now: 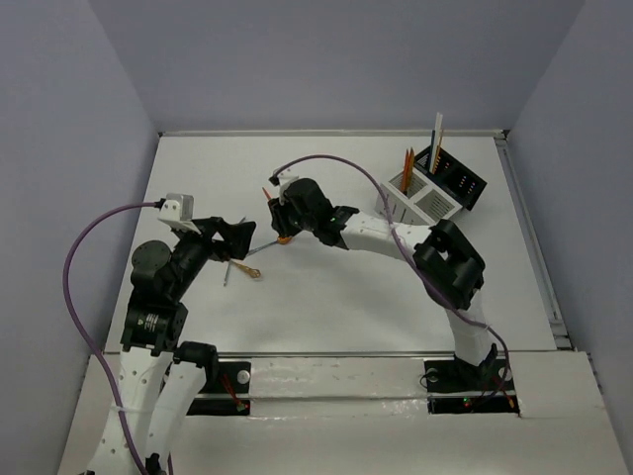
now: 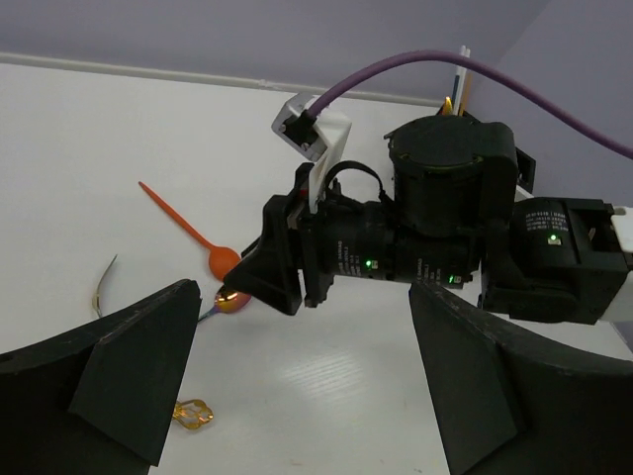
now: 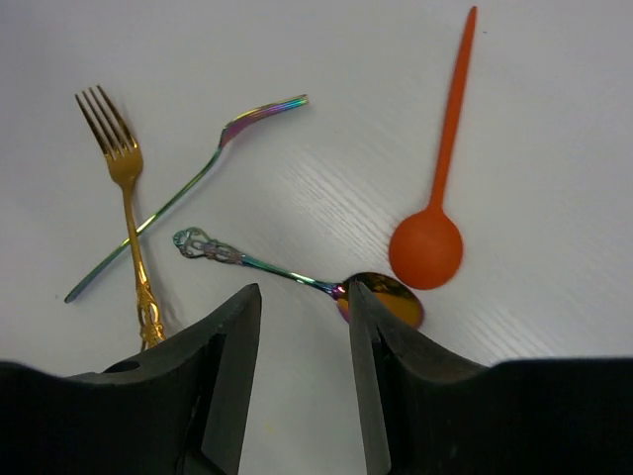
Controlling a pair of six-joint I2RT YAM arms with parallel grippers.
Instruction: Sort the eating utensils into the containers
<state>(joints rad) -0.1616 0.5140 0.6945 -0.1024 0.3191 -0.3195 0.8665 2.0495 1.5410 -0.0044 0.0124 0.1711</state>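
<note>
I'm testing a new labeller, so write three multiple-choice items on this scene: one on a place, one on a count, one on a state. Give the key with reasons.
1. In the top view, where on the table does the white slatted caddy stand?
A. the far right part
B. the near left corner
C. between the arm bases

2. How many utensils lie in the right wrist view?
A. two
B. four
C. six

3. What state is the right gripper in?
A. shut on a knife
B. shut, holding nothing
C. open, above the iridescent spoon

Key:
1 A: it stands joined to the black perforated box at the far right.
2 B: a gold fork, an iridescent fork, the iridescent spoon and an orange spoon.
3 C: a clear gap shows between its fingers, with the spoon's handle crossing at their tips.
</note>
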